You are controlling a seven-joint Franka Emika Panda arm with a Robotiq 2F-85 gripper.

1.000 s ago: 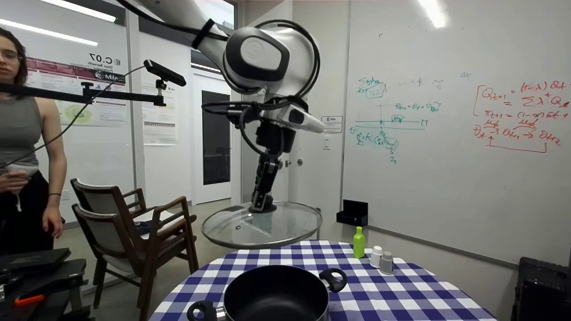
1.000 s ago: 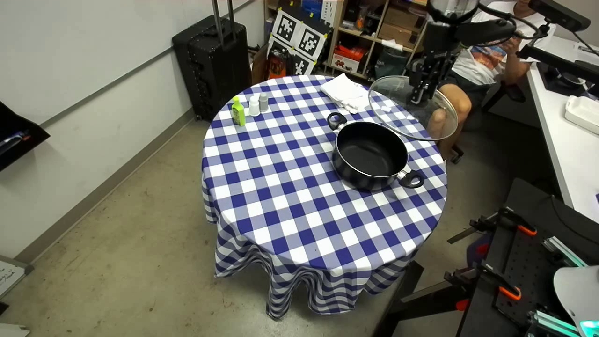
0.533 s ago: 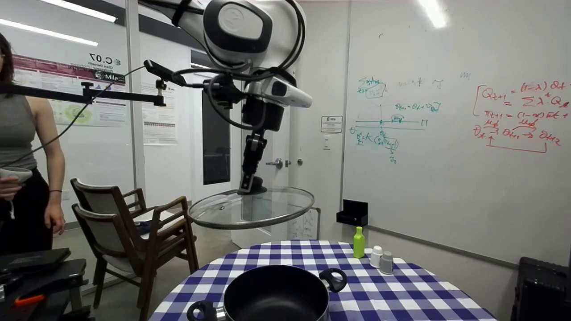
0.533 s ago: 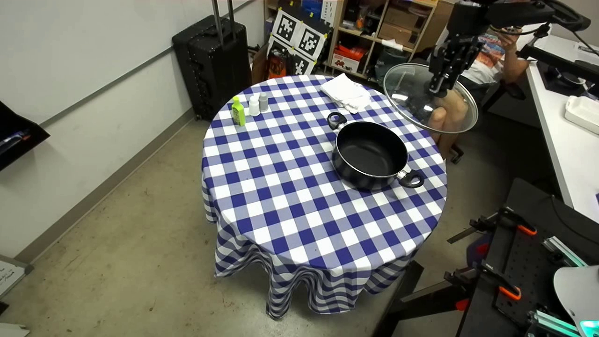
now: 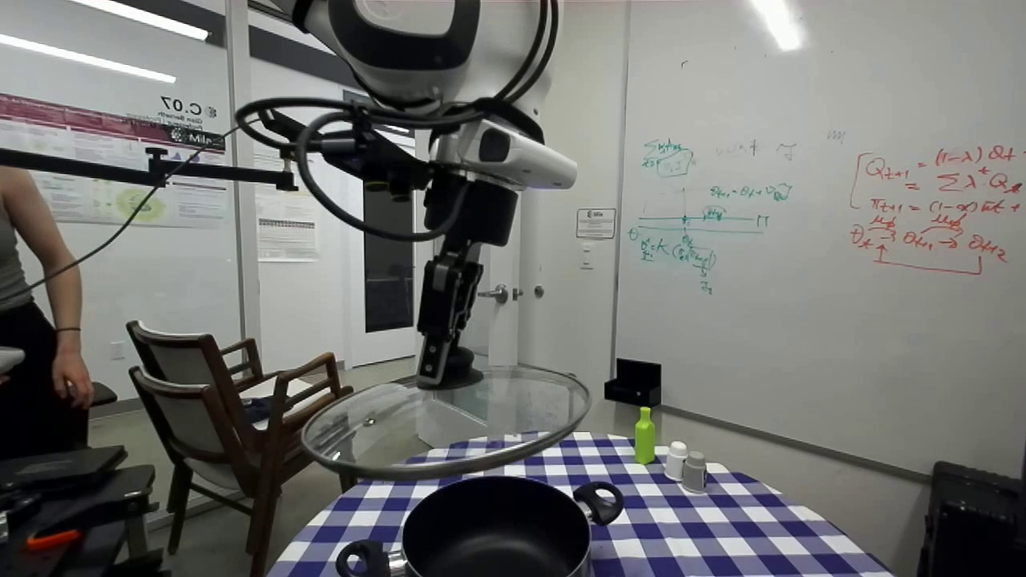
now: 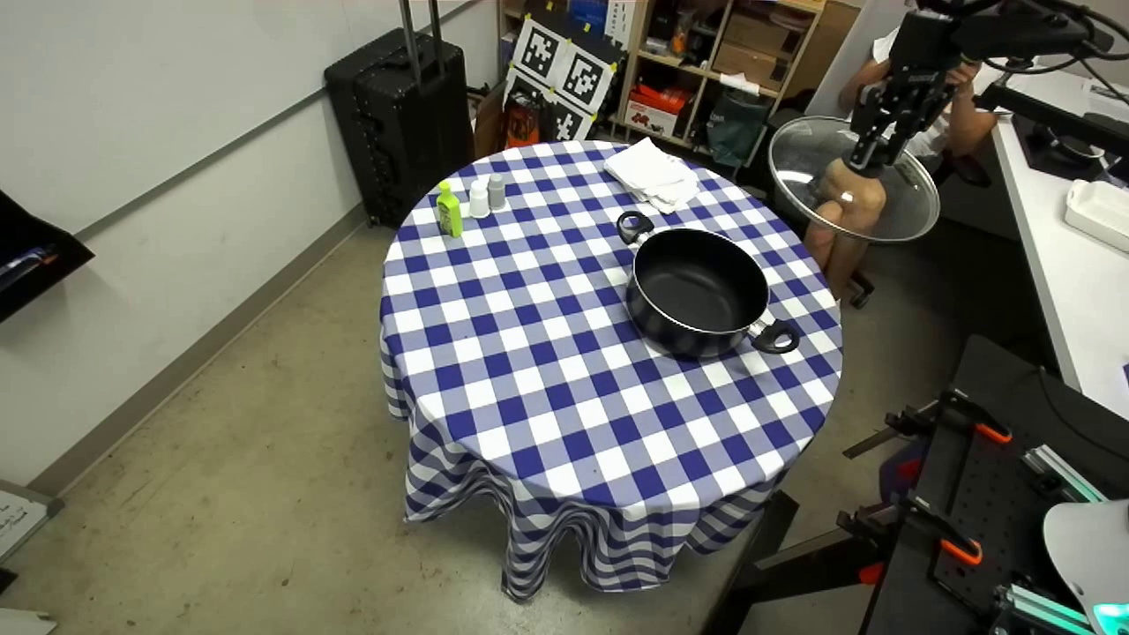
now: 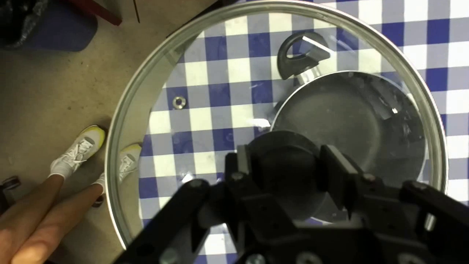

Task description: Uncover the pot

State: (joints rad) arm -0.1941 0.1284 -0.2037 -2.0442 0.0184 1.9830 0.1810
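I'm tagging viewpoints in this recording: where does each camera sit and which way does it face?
Wrist view: mounted above the claw, looking down through the glass lid at the tablecloth; the claw shows.
An exterior view: fairly low, roughly level, toward the whiteboard; arm and claw show.
An exterior view: high, angled down at the pot; the claw shows, upper right.
Both exterior views share the pot, glass lid and green bottle.

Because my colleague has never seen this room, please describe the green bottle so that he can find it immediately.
On the round checked tablecloth, which also carries the black pot, go to the edge near the whiteboard. There the green bottle stands beside a white shaker and a gray shaker. It alone is green and narrow-necked, and it is the tallest.
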